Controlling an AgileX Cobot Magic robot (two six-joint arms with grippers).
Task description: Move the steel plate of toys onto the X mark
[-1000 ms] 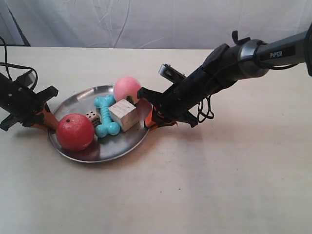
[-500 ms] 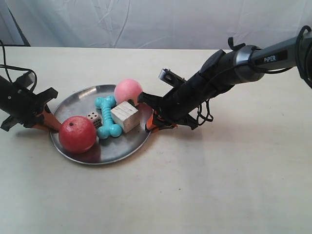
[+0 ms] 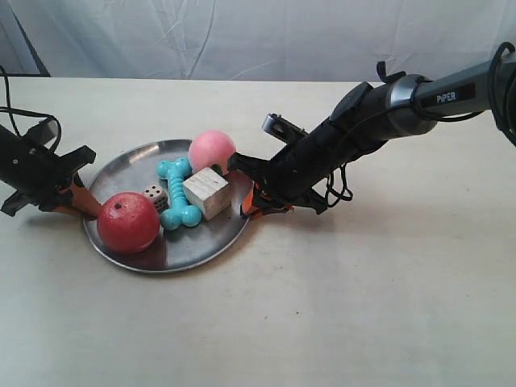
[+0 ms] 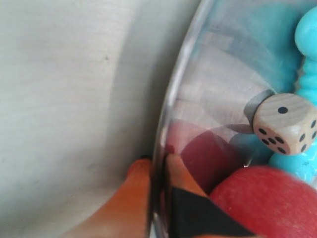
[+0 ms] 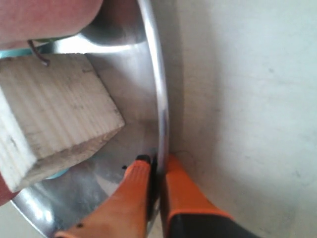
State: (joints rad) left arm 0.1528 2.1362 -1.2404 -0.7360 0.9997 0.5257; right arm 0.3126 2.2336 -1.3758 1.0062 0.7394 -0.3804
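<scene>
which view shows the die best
The left wrist view: the die is close up there, its pips clear, beside the turquoise bone. The exterior view shows the die small, between the red ball and the bone. The right wrist view does not show it.

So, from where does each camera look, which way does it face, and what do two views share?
Exterior view: off the arms, raised, looking down across the table at the steel plate; both arms show.
Left wrist view: on the left arm, looking along its orange fingers pinching the plate's rim; die close by.
Right wrist view: on the right arm, its fingers pinching the rim beside the wooden cube.
Shared: all three show the plate.
</scene>
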